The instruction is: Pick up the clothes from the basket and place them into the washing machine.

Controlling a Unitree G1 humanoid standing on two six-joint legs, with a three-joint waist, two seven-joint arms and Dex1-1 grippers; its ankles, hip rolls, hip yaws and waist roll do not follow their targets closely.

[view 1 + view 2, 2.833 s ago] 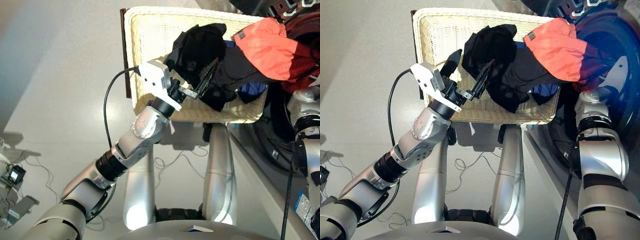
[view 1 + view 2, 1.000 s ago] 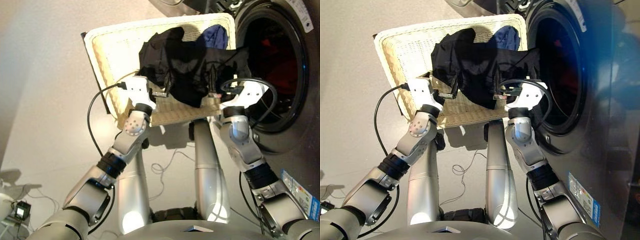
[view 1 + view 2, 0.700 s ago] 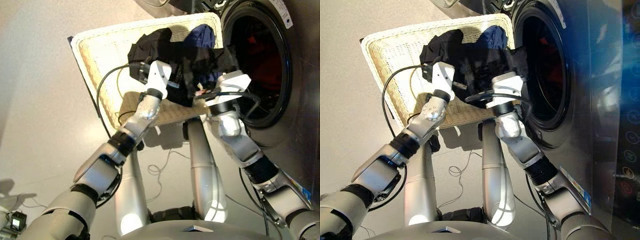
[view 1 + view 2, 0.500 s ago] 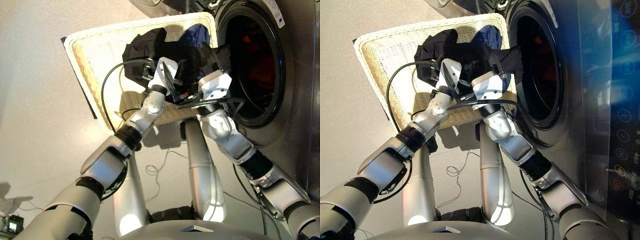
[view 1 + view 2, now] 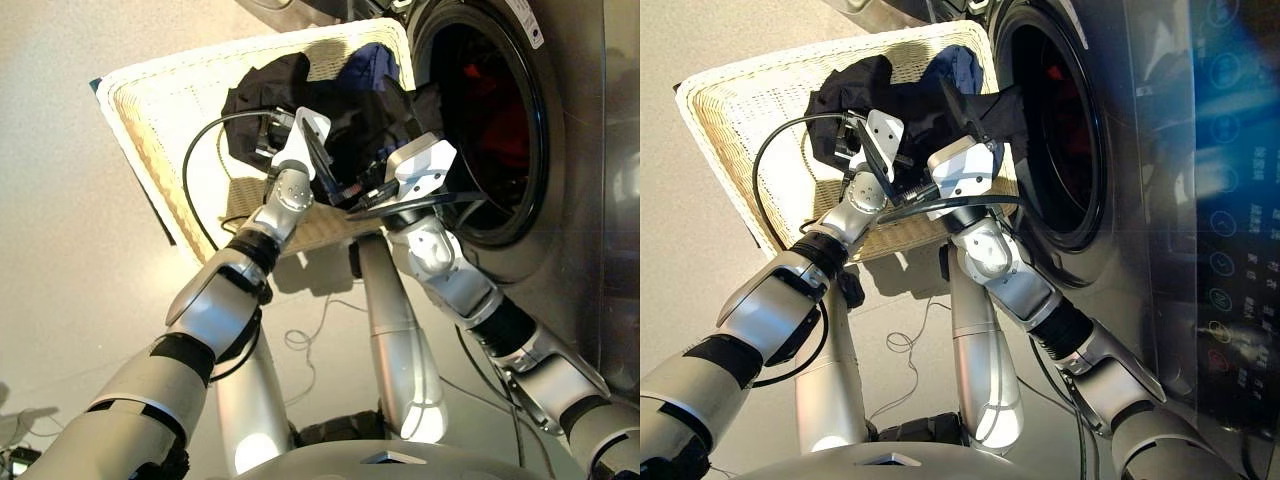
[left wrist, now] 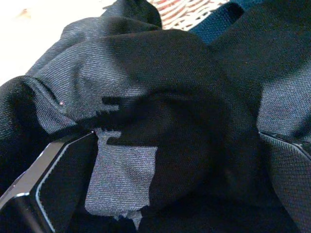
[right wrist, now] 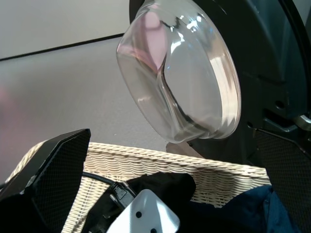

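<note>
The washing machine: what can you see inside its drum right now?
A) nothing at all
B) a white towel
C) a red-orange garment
C: a red-orange garment shows through the open porthole of the washing machine, while dark clothes lie in the basket.

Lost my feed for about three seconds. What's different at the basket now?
The coral-orange garment that lay over the basket's right end is gone from it; red cloth now shows inside the washing machine. The left gripper has moved in onto the black garment, fingers open around its folds. The right gripper, by the drum earlier, now hovers open above the pile. Black and navy garment remain in the basket.
</note>
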